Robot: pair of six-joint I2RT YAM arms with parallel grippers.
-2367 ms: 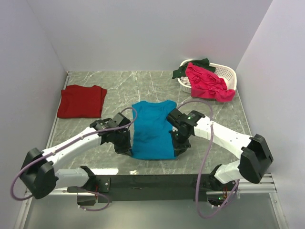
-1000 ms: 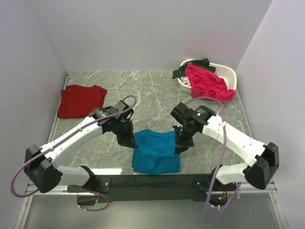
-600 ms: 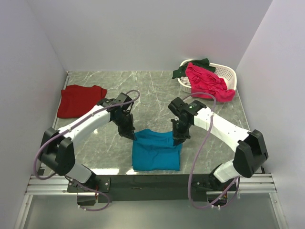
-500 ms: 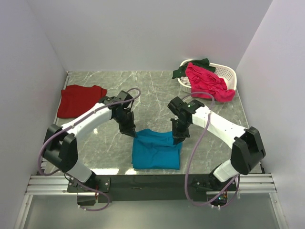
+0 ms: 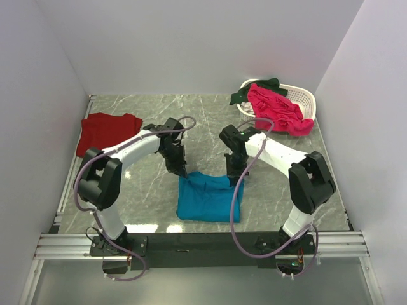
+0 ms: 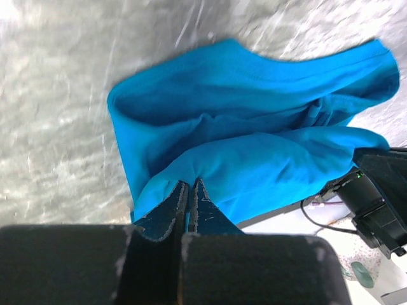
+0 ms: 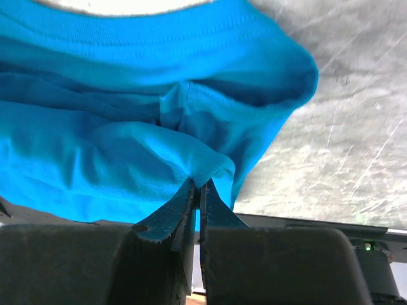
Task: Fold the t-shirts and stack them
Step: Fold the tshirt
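A teal-blue t-shirt [image 5: 206, 200] lies doubled over on the marble table near the front edge. My left gripper [image 5: 181, 173] is shut on its upper left corner, and my right gripper [image 5: 234, 175] is shut on its upper right corner. In the left wrist view the cloth [image 6: 254, 152] bunches at the pinched jaws [image 6: 189, 184]. The right wrist view shows the same fold [image 7: 159, 146] pinched at the jaws [image 7: 198, 185]. A folded dark red t-shirt [image 5: 108, 133] lies at the far left. A bright pink t-shirt [image 5: 276, 111] and a dark green t-shirt [image 5: 257, 89] hang over the basket.
The white slatted basket [image 5: 304, 98] stands at the back right corner. Grey walls enclose the table on three sides. The black base rail [image 5: 203, 241] runs along the near edge, just below the teal shirt.
Both grippers have carried the teal shirt's near hem up and away from the arms' bases, so the shirt has gone from flat and long to folded in half.
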